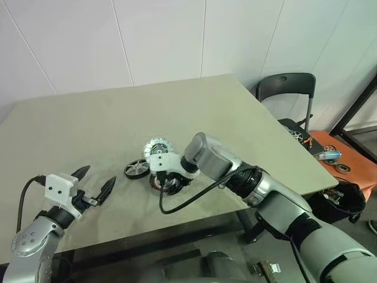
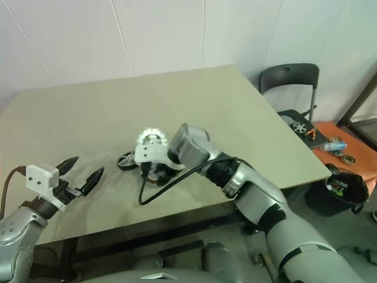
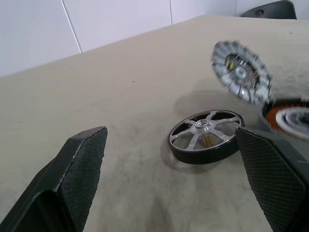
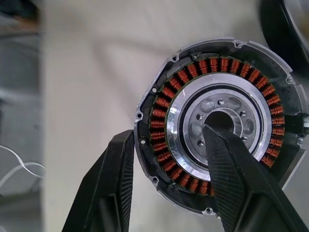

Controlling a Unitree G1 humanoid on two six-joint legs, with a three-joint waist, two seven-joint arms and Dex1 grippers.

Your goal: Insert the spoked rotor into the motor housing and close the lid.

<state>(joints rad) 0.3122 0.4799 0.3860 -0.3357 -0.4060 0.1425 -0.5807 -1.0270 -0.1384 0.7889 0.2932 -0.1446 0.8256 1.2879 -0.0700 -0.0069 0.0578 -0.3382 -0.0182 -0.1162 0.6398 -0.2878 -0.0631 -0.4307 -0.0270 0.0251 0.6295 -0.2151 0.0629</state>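
Observation:
The spoked rotor [image 3: 205, 135], a black ring with silvery spokes, lies flat on the table [image 1: 177, 106]. Just behind it the lid [image 1: 156, 146] stands tilted up on edge, its ring of pale segments facing my left side. The motor housing [image 4: 222, 63], with copper windings around a silvery centre, lies beside the rotor. My right gripper [image 4: 168, 131] points down onto it, one finger outside the rim and the other in the centre hole, shut across the winding ring. My left gripper [image 1: 94, 183] hovers open and level to the left of the rotor, holding nothing.
A dark chair [image 1: 285, 88] stands past the table's right corner. An orange surface [image 1: 347, 159] with small parts and a black bin [image 1: 339, 200] sit to the right. My right arm's cable [image 1: 194, 197] hangs near the front edge.

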